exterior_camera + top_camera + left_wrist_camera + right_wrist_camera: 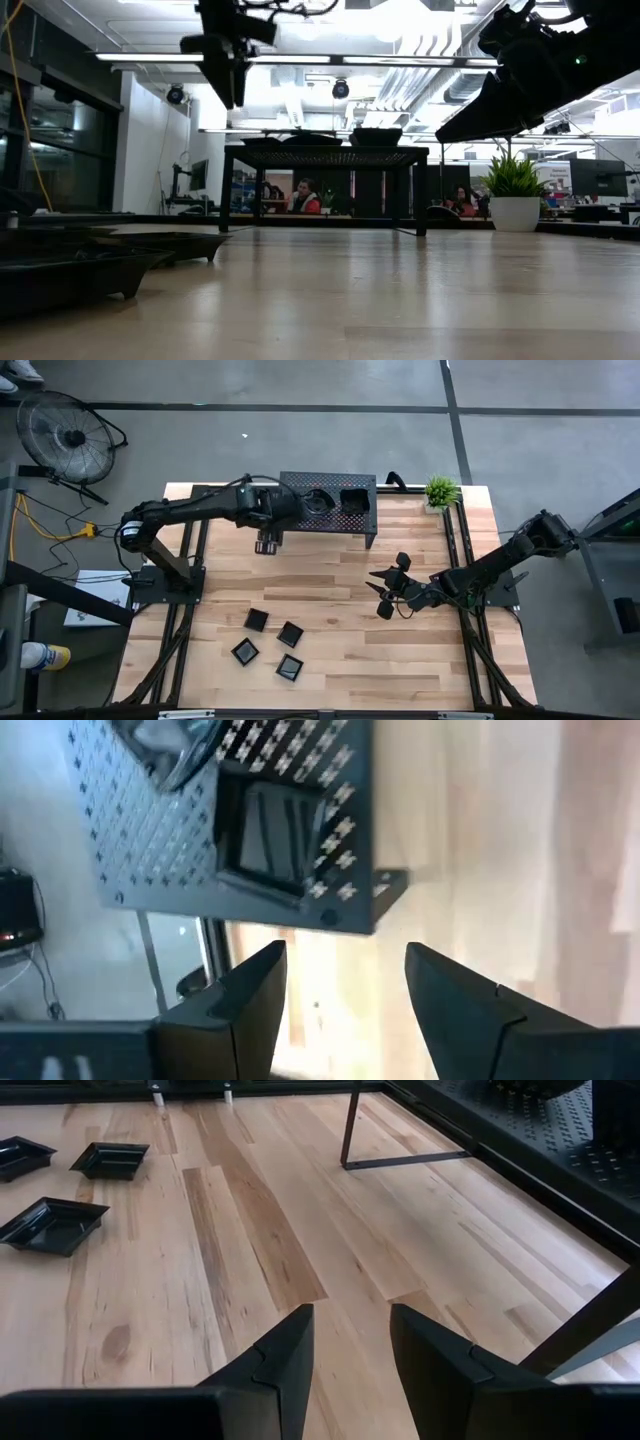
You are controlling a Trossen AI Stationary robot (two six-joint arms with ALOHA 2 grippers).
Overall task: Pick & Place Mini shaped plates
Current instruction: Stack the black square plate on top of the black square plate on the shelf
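My left claw (266, 544) hangs above the table (340, 620) just in front of the rack (330, 500), at its left end, and its fingers (255, 995) stand apart with nothing between them. Past those fingers I see the rack's perforated top and, on it, a dark square plate (270, 835) sitting near the front edge, with a rounder plate (165, 750) beyond it. From above, the rack carries at least two plates: one on its right half (353, 498) and one nearer the middle (318, 500), though its shape is hard to make out there.

My right claw (392, 592) hovers over the table's middle right, well clear of the rack, pointing toward the left side. Its fingers (285, 1360) are also parted and hold nothing; only bare wood shows between them.

Four square plates (268, 641) lie on the wood near the front left of the table, close together but apart from one another. Three of them (55, 1223) show in my right wrist view, upright with their rims up. In the low view two of them (80, 270) sit dark at the left edge.

A potted plant (440, 491) stands at the table's back right corner, just beside the rack's right end.
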